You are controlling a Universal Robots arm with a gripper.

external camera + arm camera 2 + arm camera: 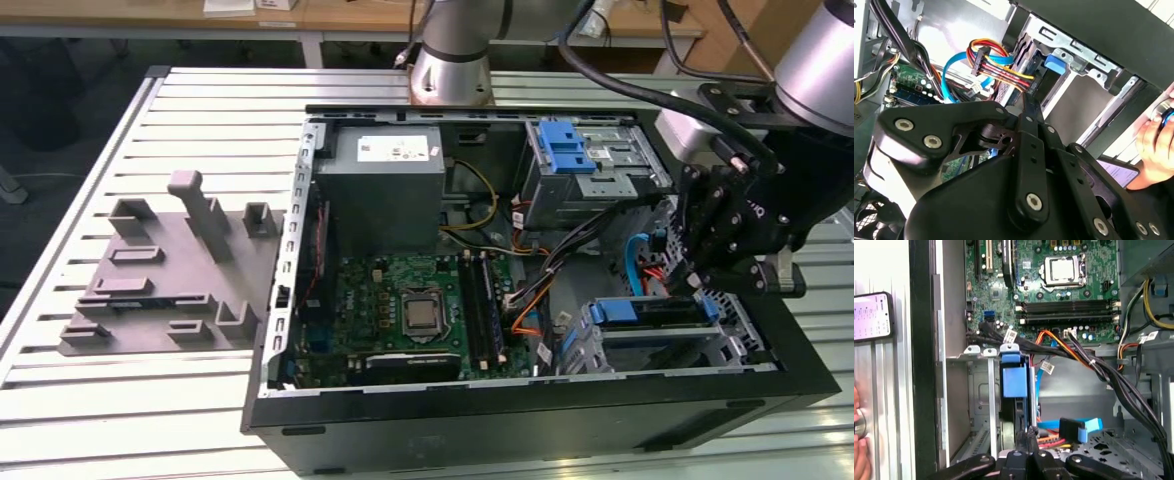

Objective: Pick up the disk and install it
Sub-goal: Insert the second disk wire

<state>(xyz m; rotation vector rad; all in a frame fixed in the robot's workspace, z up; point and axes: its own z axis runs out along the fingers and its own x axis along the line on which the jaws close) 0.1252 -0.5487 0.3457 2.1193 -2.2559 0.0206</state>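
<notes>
Exterior view: the disk is seen seated in the drive cage, gripper fingers closed together above it.

Disk sits edge-on in drive cage, label hidden. Gripper fingertips cut off at the first wrist view's lower edge. Hand cropped at the second wrist view's right edge.

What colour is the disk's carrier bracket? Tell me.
Blue. The disk sits in the drive cage; its bracket shows best in the first wrist view.
</notes>
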